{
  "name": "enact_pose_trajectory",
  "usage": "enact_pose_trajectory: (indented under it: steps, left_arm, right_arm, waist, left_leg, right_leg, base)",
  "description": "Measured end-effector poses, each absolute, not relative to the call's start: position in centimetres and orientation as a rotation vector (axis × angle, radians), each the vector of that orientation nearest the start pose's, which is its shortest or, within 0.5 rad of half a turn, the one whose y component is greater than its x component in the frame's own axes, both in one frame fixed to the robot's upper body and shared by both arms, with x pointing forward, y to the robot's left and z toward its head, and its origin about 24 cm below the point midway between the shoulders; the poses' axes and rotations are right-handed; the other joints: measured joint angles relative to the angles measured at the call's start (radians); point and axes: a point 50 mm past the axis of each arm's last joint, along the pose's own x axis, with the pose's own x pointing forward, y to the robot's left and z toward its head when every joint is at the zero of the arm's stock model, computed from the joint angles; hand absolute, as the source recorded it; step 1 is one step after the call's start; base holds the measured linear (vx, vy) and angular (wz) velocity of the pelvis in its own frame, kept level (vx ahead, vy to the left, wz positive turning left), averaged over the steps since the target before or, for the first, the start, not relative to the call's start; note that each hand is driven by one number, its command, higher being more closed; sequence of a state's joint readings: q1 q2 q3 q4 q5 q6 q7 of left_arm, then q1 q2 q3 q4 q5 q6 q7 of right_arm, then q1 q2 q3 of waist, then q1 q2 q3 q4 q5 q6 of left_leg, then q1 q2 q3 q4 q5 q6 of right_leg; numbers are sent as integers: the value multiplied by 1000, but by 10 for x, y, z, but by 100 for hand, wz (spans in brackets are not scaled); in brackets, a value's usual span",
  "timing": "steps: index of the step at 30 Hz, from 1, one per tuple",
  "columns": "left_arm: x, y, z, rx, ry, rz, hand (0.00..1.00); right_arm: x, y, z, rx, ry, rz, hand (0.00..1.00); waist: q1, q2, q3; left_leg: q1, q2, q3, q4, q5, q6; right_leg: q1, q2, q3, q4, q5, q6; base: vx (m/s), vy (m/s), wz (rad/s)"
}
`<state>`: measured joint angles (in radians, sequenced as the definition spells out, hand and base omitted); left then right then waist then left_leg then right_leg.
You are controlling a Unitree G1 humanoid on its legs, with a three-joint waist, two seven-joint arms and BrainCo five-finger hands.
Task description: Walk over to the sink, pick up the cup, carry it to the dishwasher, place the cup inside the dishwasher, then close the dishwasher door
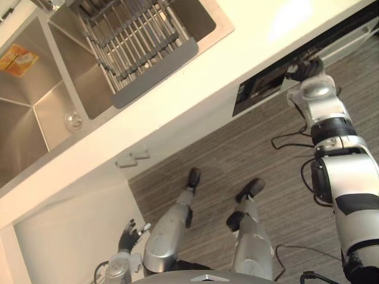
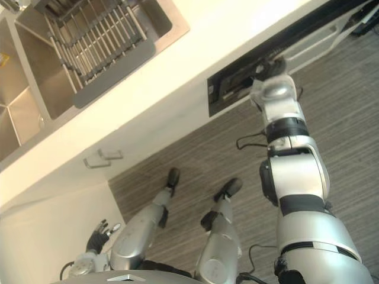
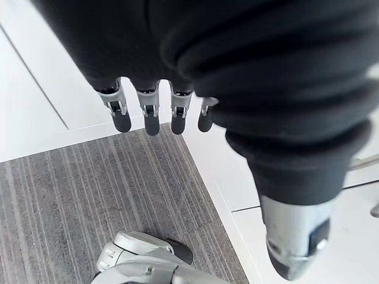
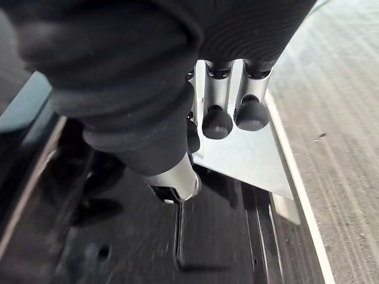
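Two hands, the left open, the right nearly closed, both holding nothing. The right hand (image 1: 305,70) was up at the dishwasher (image 1: 260,90), a dark gap under the white counter (image 1: 207,77) at upper right of the head views. Its wrist view had curled fingers (image 4: 217,118) over a silver panel (image 4: 243,160) beside the dark inside; touching or not, I couldn't call it. The left hand (image 1: 129,232) hung at lower left beside the white cabinet (image 1: 71,242), fingers (image 3: 151,115) relaxed above the grey striped floor (image 1: 237,148). Upper left sat the sink (image 1: 35,109), a wire rack (image 1: 136,41) across one basin. The cup? I couldn't tell where it was.
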<state>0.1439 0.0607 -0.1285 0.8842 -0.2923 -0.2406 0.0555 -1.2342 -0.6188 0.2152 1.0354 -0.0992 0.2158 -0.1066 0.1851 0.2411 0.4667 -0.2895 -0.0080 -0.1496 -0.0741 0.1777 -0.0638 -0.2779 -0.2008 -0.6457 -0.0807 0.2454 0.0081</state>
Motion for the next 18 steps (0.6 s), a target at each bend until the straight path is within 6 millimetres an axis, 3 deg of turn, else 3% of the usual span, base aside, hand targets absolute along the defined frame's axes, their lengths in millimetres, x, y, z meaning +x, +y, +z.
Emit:
enact_pose_trajectory:
  steps: [8, 10, 11, 13, 16, 17, 18]
  left_arm:
    - [122, 161, -139, -187, 776, 85, 0]
    - [122, 162, -139, -198, 766, 84, 0]
    - [122, 164, -138, -205, 759, 81, 0]
    - [123, 166, -137, -218, 751, 78, 0]
    - [116, 174, -139, -257, 756, 110, 0]
    - [108, 178, -140, -276, 768, 140, 0]
    - [105, 181, -141, -286, 774, 159, 0]
  right_arm:
    - [412, -263, 242, -768, 104, -264, 0]
    - [412, -262, 235, -719, 128, -206, 0]
    - [410, -262, 228, -615, 116, -166, 0]
    - [402, -265, 208, -422, 55, -123, 0]
    - [379, -256, 154, -219, -23, -40, 0]
    - [364, -251, 119, -163, 3, -30, 0]
    - [354, -250, 97, -134, 40, -36, 0]
  waist:
    - [16, -2, 1]
    - [8, -6, 4]
    - [1, -12, 9]
    - [-2, -26, 18]
    - [-33, -65, 4]
    - [-53, -87, -10]
    - [-62, -99, -16]
  left_leg:
    - [11, 1, -16, 4, 8, 1]
    - [32, 5, -15, 4, 4, 0]
    - [53, 10, -13, 4, -2, 2]
    - [88, 21, -12, 10, -20, -4]
    - [101, 33, -12, 26, -44, -19]
    - [106, 36, -13, 34, -55, -21]
    - [115, 36, -13, 39, -63, -22]
  right_leg:
    - [26, 1, -26, 0, -1, 0]
    - [46, 6, -25, 0, -2, 1]
    - [66, 12, -23, -1, -8, 0]
    - [103, 23, -23, -1, -27, 3]
    - [125, 37, -23, -7, -49, 12]
    - [133, 41, -24, -7, -56, 15]
    - [144, 43, -23, -5, -59, 17]
  base:
    - [55, -48, 8]
    - [70, -37, -3]
    - [74, -52, -4]
    - [70, -57, -3]
    - [79, -52, 0]
    - [94, -36, 1]
    - [137, -37, -3]
